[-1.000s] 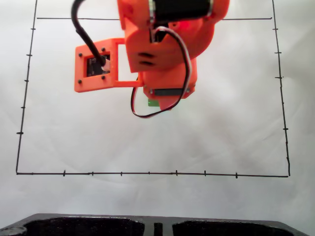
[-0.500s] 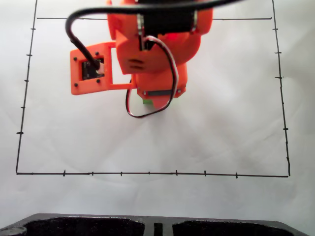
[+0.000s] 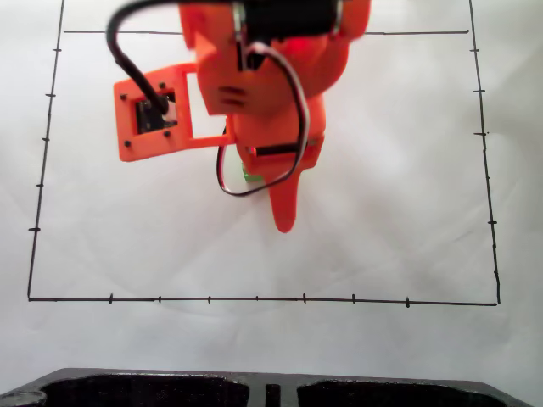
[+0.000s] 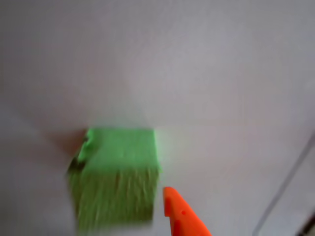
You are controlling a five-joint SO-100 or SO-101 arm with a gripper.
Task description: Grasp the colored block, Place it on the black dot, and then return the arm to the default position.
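Orange plastic is filling the top middle of the fixed view, where the arm [image 3: 271, 76] is reaching down over the white paper [image 3: 407, 212] lying on the worktop. On the left side of the paper, a thin black border line [image 3: 44, 161] with small ticks is running up and down. Next to it, an orange plate [image 3: 151, 120] with a black part in it is sticking out from the arm's left side, and a thick black cable [image 3: 127, 64] is looping up from that plate. A little further right, a red, black and white wire [image 3: 254, 188] is hanging in a curve under the arm. Just inside that curve, the colored block [image 3: 251, 177] is peeking out as a small green bit, mostly hidden under the arm. Right beside it, one pointed orange finger [image 3: 284, 208] of the hand is sticking out toward the bottom of the view.

From the wrist view, the colored block [image 4: 117, 179] is sitting on the paper, blurry, with the orange finger [image 4: 184, 216] tip just to its right. The finger is looking like it may be a hair apart from the block, but the blur is making that hard to say. The hand is open. At the far right, a thin dark line [image 4: 285, 191] is slanting across the paper.
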